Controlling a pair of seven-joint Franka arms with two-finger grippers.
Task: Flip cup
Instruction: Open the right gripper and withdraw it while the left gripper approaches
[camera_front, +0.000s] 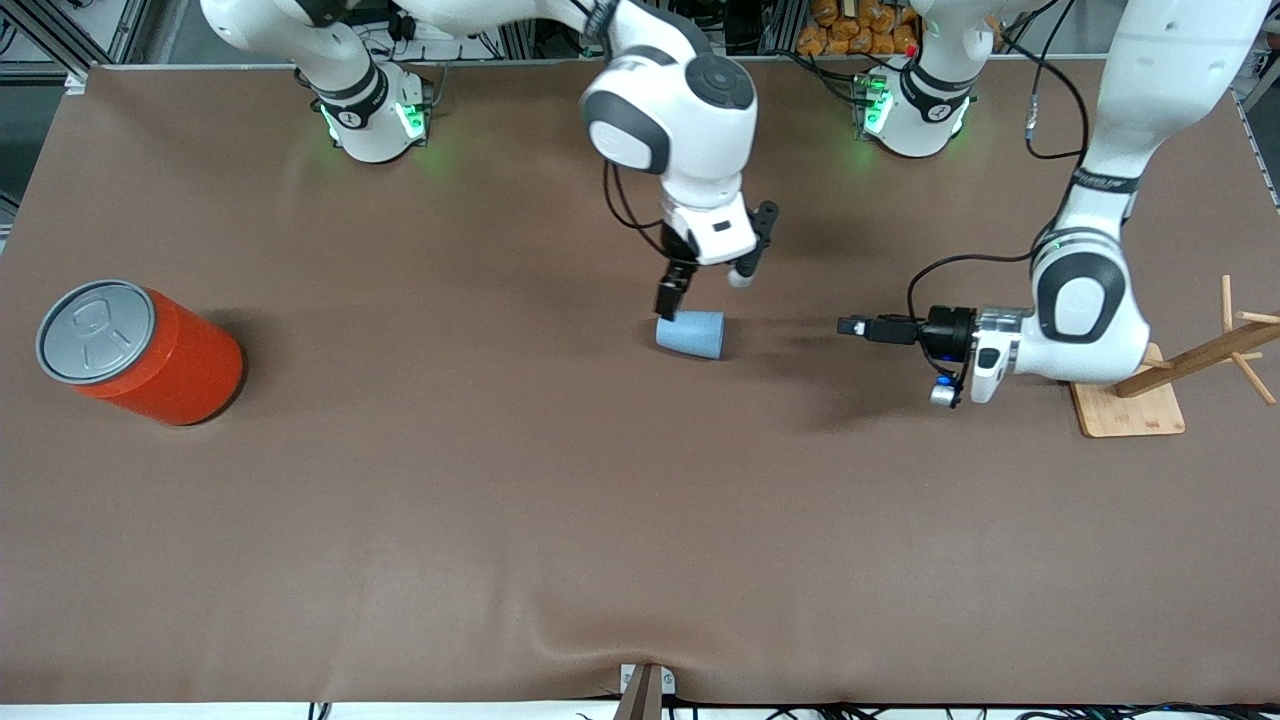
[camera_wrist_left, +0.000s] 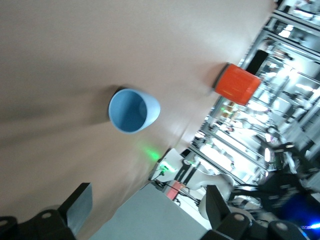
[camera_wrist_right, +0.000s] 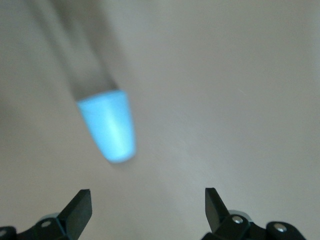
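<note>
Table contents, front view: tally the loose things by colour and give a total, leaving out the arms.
Light blue: 1, the cup, lying on its side under the right gripper
Orange: 1, the can, lying on its side at the right arm's end of the table
Wood: 1, the rack, beside the left gripper
Total: 3

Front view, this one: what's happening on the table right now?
A light-blue cup lies on its side mid-table, its mouth toward the left arm's end. The right gripper hangs high over the cup's narrow end, fingers open, not gripping it. The left gripper points sideways at the cup's mouth from a gap away, also open. An orange can sits at the right arm's end of the table, a wooden rack at the left arm's end.
</note>
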